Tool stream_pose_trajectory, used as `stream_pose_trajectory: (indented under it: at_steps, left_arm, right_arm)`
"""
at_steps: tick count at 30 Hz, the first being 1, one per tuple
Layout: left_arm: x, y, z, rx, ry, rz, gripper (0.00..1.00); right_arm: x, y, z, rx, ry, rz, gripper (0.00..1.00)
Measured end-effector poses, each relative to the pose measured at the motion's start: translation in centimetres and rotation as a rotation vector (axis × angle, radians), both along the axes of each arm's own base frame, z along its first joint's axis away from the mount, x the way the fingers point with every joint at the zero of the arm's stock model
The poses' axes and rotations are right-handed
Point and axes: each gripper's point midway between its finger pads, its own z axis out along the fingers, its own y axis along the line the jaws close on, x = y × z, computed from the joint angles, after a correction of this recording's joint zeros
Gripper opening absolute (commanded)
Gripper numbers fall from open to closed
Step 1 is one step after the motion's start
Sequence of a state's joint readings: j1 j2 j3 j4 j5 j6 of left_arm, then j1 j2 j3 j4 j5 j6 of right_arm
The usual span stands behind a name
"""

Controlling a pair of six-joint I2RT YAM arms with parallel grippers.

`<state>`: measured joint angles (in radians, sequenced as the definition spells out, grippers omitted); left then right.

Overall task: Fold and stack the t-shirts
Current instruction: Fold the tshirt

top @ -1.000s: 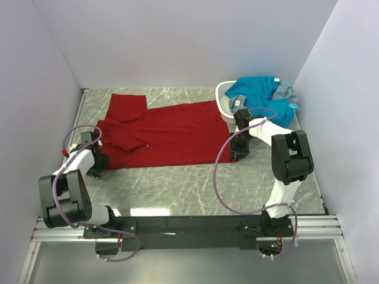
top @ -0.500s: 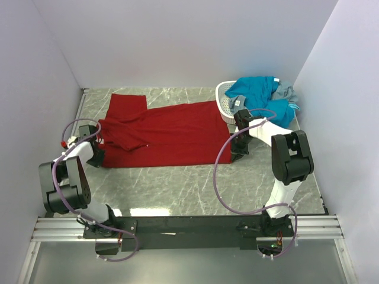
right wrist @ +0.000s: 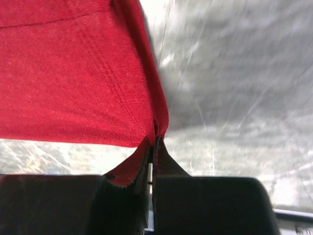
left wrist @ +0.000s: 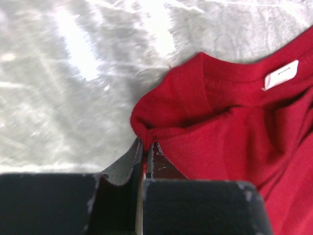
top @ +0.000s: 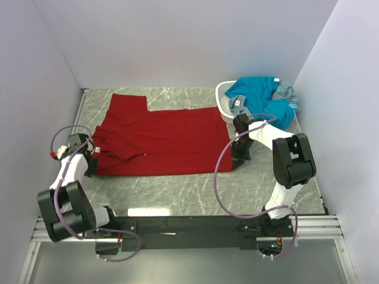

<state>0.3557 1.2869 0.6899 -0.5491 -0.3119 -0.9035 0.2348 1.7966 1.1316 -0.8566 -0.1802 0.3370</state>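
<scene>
Both arms have drawn back toward the near edge over the last second, the left one also swinging outward, and the dark red t-shirt (top: 166, 139) has been pulled flatter and wider between them. It lies spread lengthwise across the marble-pattern table (top: 177, 192), collar end to the left and hem to the right. The left gripper (left wrist: 145, 147) is clamped narrow on a pinch of cloth at the neckline, just beside the white neck label (left wrist: 281, 74). The right gripper (right wrist: 152, 142) is likewise closed tight on the near hem corner. One sleeve remains bunched over the body near the collar. The step in hand appears to be stretching and flattening before the first fold. The next move likely calls for setting the cloth down smooth, releasing, and regripping one long edge to fold it over. The teal-blue t-shirt (top: 260, 97) and grey t-shirt (top: 286, 92) wait heaped over the white basket (top: 223, 99) at far right.
</scene>
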Motion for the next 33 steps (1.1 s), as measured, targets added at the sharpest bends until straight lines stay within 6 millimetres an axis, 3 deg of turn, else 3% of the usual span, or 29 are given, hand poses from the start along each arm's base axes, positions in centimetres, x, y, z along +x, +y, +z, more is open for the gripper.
stream_pose_trajectory:
  at_steps: [8, 19, 21, 22, 23, 24, 27, 31, 33]
  left_arm:
    - [-2.0, -0.5, 2.3, -0.003, -0.042, 0.052, 0.01]
    - [-4.3, -1.4, 3.0, -0.035, -0.014, 0.121, 0.01]
    - [-4.5, -1.5, 3.0, -0.043, -0.008, 0.132, 0.12]
    - [-4.7, -1.7, 3.1, -0.049, -0.006, 0.136, 0.24]
    - [-4.9, -1.8, 3.3, -0.054, -0.005, 0.14, 0.3]
    - [-5.0, -1.9, 3.6, -0.057, -0.012, 0.144, 0.42]
    - [-5.0, -1.9, 5.3, -0.047, -0.053, 0.154, 0.48]
    - [-4.1, -2.1, 7.9, -0.011, -0.153, 0.126, 0.5]
    - [-3.3, -3.2, 8.5, -0.004, -0.189, 0.065, 0.48]
  right_arm:
    - [-2.5, 0.4, 1.0, -0.03, 0.04, 0.027, 0.0]
    - [-5.1, 0.2, 1.1, -0.061, 0.081, 0.03, 0.0]
    - [-5.3, 0.1, 1.3, -0.067, 0.081, 0.026, 0.06]
    - [-5.3, 0.1, 1.4, -0.07, 0.08, 0.024, 0.11]
    - [-5.4, 0.0, 1.5, -0.074, 0.079, 0.022, 0.26]
    - [-5.4, -0.1, 1.5, -0.08, 0.08, 0.017, 0.32]
    - [-5.6, -0.6, 1.8, -0.104, 0.083, 0.022, 0.45]
    - [-5.0, -1.3, 2.9, -0.157, 0.062, 0.028, 0.49]
    - [-4.1, -1.3, 3.6, -0.172, 0.03, 0.031, 0.49]
